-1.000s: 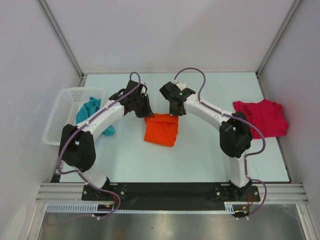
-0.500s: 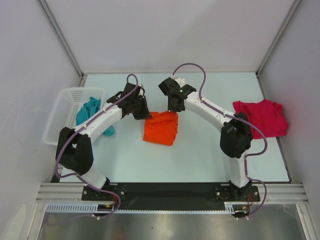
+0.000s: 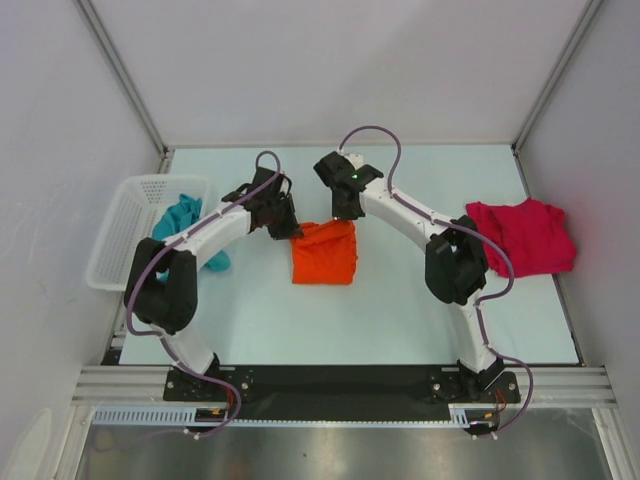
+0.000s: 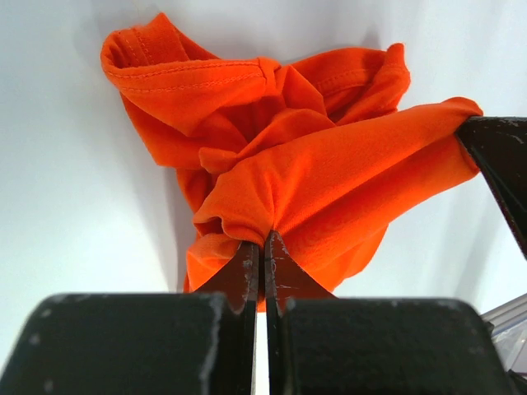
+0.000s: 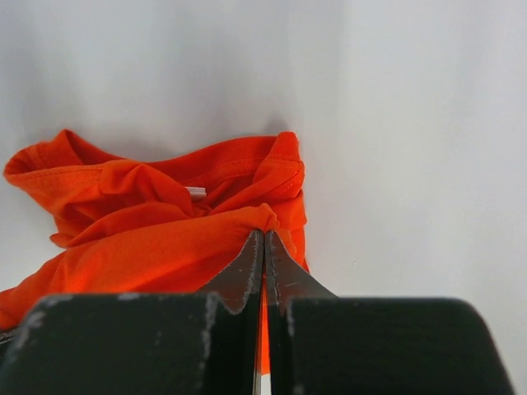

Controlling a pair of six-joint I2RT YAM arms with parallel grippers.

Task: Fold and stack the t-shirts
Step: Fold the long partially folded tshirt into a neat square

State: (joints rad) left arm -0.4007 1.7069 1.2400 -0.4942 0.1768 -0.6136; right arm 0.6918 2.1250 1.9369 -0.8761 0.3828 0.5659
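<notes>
orange t-shirt (image 3: 323,255) lies bunched mid-table (image 3: 400,300), its far edge pinched at both ends — left gripper (image 3: 285,228) clamped on the left corner, right gripper (image 3: 345,213) on the right — cloth trailing toward the near edge, both arms equally near.

The left end effector (image 3: 292,231) and right end effector (image 3: 343,217) edge toward the far side of the counter (image 3: 400,310), tugging the orange t-shirt (image 3: 325,256) along. Its skewed outline squares up, and both elbows swing inward.
</notes>
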